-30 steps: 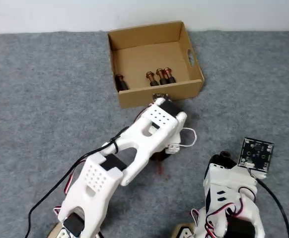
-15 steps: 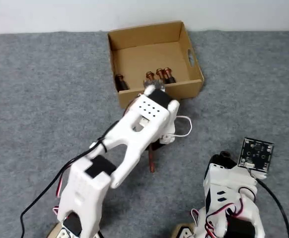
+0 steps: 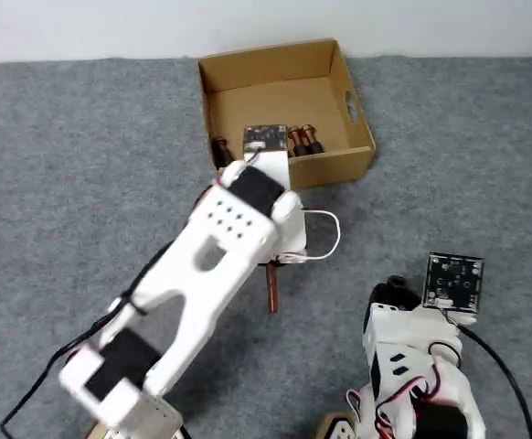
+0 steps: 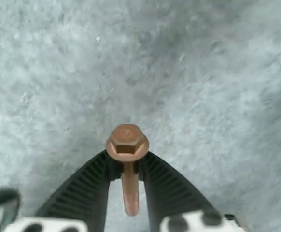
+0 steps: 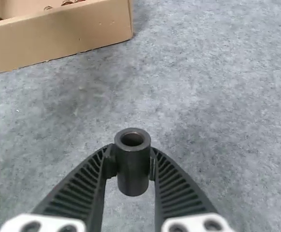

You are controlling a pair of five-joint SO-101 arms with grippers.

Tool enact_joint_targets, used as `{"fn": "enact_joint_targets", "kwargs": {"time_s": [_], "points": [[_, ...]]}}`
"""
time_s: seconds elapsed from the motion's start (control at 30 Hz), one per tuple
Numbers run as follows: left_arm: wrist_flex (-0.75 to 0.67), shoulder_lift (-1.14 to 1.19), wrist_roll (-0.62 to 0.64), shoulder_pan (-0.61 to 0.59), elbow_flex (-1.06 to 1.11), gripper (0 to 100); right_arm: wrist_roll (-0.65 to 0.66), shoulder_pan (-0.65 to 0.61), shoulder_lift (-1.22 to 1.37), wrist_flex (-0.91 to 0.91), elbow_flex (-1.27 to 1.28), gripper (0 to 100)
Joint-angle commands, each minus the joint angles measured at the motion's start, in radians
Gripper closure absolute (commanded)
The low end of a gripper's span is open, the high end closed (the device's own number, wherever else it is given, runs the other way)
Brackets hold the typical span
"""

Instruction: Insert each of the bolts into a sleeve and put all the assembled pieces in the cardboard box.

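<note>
My left gripper (image 4: 127, 162) is shut on a copper bolt (image 4: 127, 145), gripping its shaft just under the hex head, above bare grey carpet. From above, that bolt (image 3: 271, 293) pokes out beneath the big white left arm, a short way in front of the cardboard box (image 3: 341, 165). A black sleeve (image 5: 132, 162) stands upright, bore showing, with my right gripper (image 5: 131, 169) shut on it. That sleeve (image 3: 394, 286) is at the lower right in the high view. Several assembled pieces (image 3: 304, 140) lie along the front wall inside the box, and another (image 3: 220, 152) lies in its front left corner.
Grey carpet covers the table. The box's front wall (image 5: 58, 31) is ahead of the right gripper, with open carpet between them. The left arm (image 3: 220, 247) hangs over the box's front edge and hides part of it.
The left arm has risen toward the high camera and swung left, carrying the bolt slightly left. The right arm has shifted a little to the left with the sleeve.
</note>
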Motion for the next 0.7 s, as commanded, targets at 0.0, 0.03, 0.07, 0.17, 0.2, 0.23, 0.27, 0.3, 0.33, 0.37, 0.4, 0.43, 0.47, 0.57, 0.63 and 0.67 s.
{"fn": "enact_joint_targets", "kwargs": {"time_s": [0.0,0.03,0.07,0.17,0.2,0.23,0.27,0.3,0.33,0.37,0.4,0.43,0.47,0.57,0.63,0.67], "points": [[-0.087,-0.176,-0.012,-0.006,0.088,100,-0.011,-0.058,-0.004,-0.021,-0.026,99.0],[-0.106,-0.215,-0.012,-0.006,0.125,100,-0.011,-0.081,-0.004,-0.021,-0.026,99.0],[-0.126,-0.253,-0.012,-0.006,0.162,100,-0.011,-0.101,-0.004,-0.021,-0.026,99.0],[-0.181,-0.377,-0.017,-0.006,0.269,100,-0.011,-0.160,-0.004,-0.028,-0.021,99.0],[-0.203,-0.420,-0.028,-0.006,0.306,100,-0.012,-0.179,-0.004,-0.030,-0.020,99.0],[-0.221,-0.462,-0.035,-0.006,0.343,100,-0.012,-0.200,-0.004,-0.030,-0.020,99.0],[-0.239,-0.506,-0.040,-0.006,0.377,100,-0.012,-0.226,-0.002,-0.031,-0.020,99.0],[-0.256,-0.549,-0.044,-0.006,0.412,100,-0.012,-0.254,-0.002,-0.036,-0.020,99.0],[-0.273,-0.591,-0.054,-0.008,0.444,100,-0.012,-0.282,-0.002,-0.042,-0.018,99.0],[-0.290,-0.634,-0.063,-0.008,0.476,100,-0.012,-0.308,-0.002,-0.048,-0.018,99.0],[-0.307,-0.675,-0.071,-0.008,0.510,100,-0.012,-0.335,-0.002,-0.058,-0.014,99.0],[-0.321,-0.717,-0.077,-0.008,0.538,100,-0.011,-0.360,-0.002,-0.070,-0.005,99.0],[-0.333,-0.755,-0.083,-0.008,0.565,100,-0.011,-0.384,-0.002,-0.077,0.003,99.0],[-0.356,-0.875,-0.083,-0.008,0.638,100,-0.009,-0.476,-0.002,-0.088,0.017,99.0],[-0.370,-0.959,-0.095,-0.023,0.688,100,-0.009,-0.544,-0.002,-0.090,0.017,99.0],[-0.391,-1.000,-0.095,-0.037,0.720,100,-0.009,-0.578,-0.002,-0.094,0.017,99.0]]}}
